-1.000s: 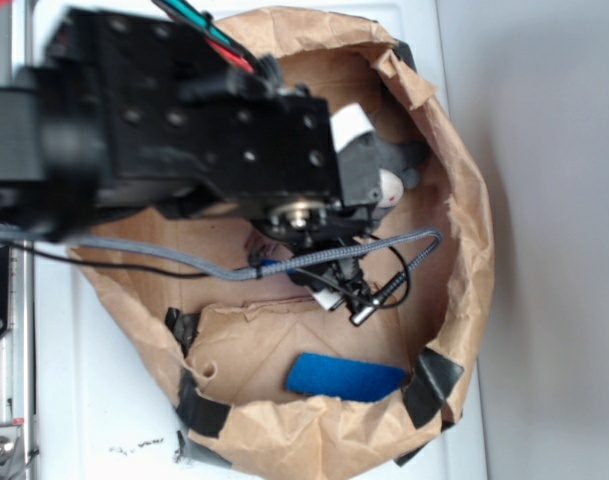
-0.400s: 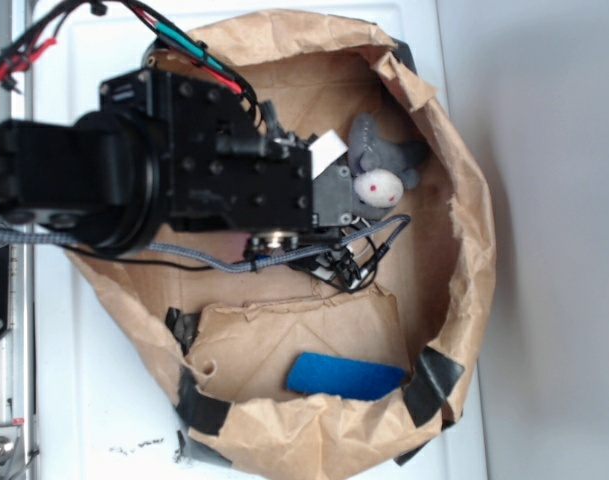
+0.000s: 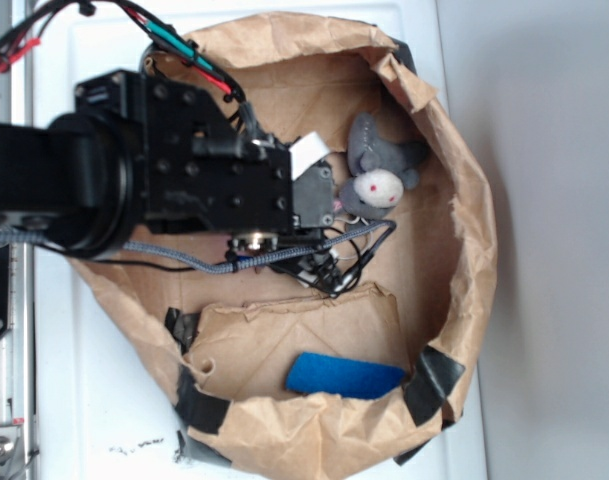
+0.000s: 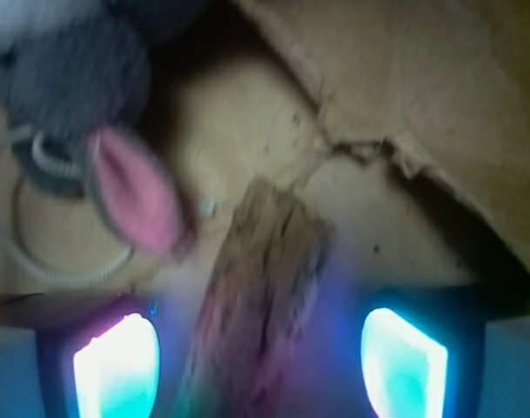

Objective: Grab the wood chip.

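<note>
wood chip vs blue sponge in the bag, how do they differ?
Colour: the wood chip is brown and grainy; the blue sponge is plain bright blue.
Shape: the chip has rough, ragged edges; the sponge is a neat rectangle.
Place: the chip lies between the gripper's glowing fingertips, beside the plush mouse; the sponge lies apart, near the bag's taped edge.
Both lie flat and are elongated.
</note>
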